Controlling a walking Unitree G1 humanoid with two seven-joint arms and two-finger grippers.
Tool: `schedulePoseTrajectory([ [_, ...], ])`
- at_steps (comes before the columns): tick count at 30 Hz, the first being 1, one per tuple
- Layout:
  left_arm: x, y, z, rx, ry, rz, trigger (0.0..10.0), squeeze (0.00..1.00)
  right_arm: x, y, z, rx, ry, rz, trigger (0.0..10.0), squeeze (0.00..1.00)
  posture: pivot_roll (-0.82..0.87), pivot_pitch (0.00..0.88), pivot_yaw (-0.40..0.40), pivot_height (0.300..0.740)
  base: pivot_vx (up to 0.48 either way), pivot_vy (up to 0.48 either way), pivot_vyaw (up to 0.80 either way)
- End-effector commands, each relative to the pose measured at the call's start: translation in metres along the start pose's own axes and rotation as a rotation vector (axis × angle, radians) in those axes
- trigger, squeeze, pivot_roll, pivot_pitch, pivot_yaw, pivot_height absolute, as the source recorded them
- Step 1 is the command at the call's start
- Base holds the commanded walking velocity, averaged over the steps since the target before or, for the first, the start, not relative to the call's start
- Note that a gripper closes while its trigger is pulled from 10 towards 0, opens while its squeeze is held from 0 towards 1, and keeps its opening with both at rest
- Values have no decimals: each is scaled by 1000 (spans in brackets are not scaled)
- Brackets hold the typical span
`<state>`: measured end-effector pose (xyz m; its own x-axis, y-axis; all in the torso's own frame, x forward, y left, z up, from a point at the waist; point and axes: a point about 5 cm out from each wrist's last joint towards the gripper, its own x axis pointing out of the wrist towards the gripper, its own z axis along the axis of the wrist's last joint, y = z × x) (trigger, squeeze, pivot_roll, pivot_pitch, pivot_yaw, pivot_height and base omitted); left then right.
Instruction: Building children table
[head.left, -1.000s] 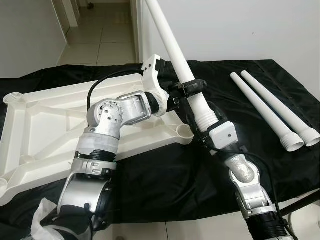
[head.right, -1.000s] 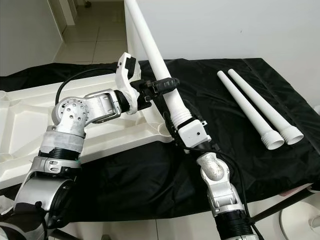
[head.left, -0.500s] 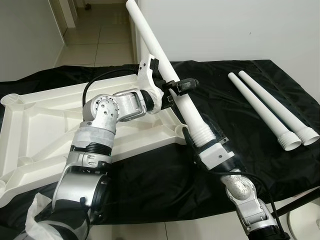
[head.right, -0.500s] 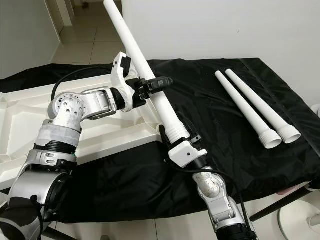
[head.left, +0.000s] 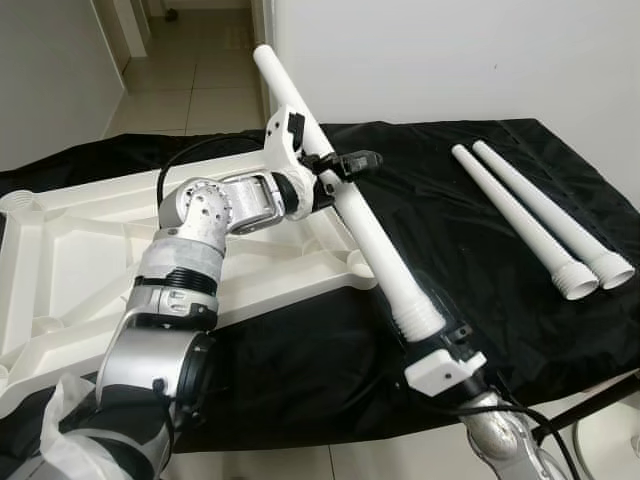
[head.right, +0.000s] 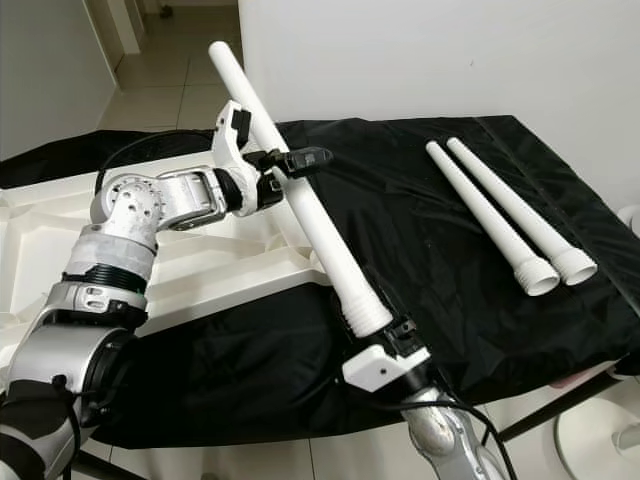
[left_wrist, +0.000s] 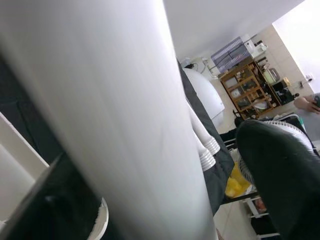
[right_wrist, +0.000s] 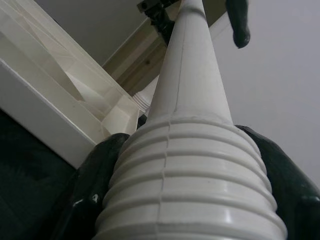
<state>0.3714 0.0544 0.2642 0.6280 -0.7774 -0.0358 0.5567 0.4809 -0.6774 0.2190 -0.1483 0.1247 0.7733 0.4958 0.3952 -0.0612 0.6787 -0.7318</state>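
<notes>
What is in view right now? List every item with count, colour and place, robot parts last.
Tabletop: one, white, upside down on the left of the cloth.
Held leg: one, white, slanting above the tabletop corner, gripped by the right claw.
Spare legs: two, white, side by side on the right.
Cloth: one, black, under everything.
Left claw: black, open around the held leg's upper part.
Right claw: black, on its ribbed end.
</notes>
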Motion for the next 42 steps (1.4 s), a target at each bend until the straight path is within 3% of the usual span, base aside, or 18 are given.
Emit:
schedulePoseTrajectory([
  [1, 1, -13, 6, 7, -21, -184, 0, 0, -1, -1, 2, -18, -24, -9, 10000, 0, -128, 13, 53, 740, 0, 0, 0],
  [18, -2, -11, 16, -7, -61, -189, 0, 0, -3, -1, 0, -43, -38, -25, 10000, 0, -120, 16, 42, 740, 0, 0, 0],
  [19, -1, -9, 16, -3, -58, -170, 10000, 0, -4, -2, -1, -20, -30, -40, 10000, 1000, -119, 15, 40, 740, 0, 0, 0],
  [28, -4, -4, 24, 8, -90, -132, 10000, 0, -10, -4, -6, 61, 23, -96, 10000, 1000, -122, 16, 38, 740, 0, 0, 0],
  [32, -9, 2, 38, 42, -142, -82, 10000, 0, -14, -11, -18, 196, 149, -222, 10000, 1000, -121, 17, 36, 740, 0, 0, 0],
  [37, -12, 4, 45, 43, -176, -63, 10000, 0, -17, -13, -25, 254, 211, -274, 10000, 1000, -121, 17, 36, 740, 0, 0, 0],
  [38, -12, 5, 48, 38, -191, -56, 10000, 0, -18, -14, -27, 258, 221, -285, 10000, 643, -124, 20, 37, 740, 0, 0, 0],
  [40, -14, 6, 52, 40, -208, -48, 10000, 0, -19, -15, -29, 269, 235, -302, 10000, 643, -123, 22, 36, 740, 0, 0, 0],
  [41, -16, 7, 56, 47, -229, -35, 10000, 0, -20, -17, -31, 281, 250, -315, 10000, 0, -123, 22, 36, 740, 0, 0, 0],
  [42, -17, 8, 59, 64, -248, -17, 10000, 0, -20, -19, -33, 309, 267, -337, 10000, 0, -122, 22, 35, 740, 0, 0, 0],
])
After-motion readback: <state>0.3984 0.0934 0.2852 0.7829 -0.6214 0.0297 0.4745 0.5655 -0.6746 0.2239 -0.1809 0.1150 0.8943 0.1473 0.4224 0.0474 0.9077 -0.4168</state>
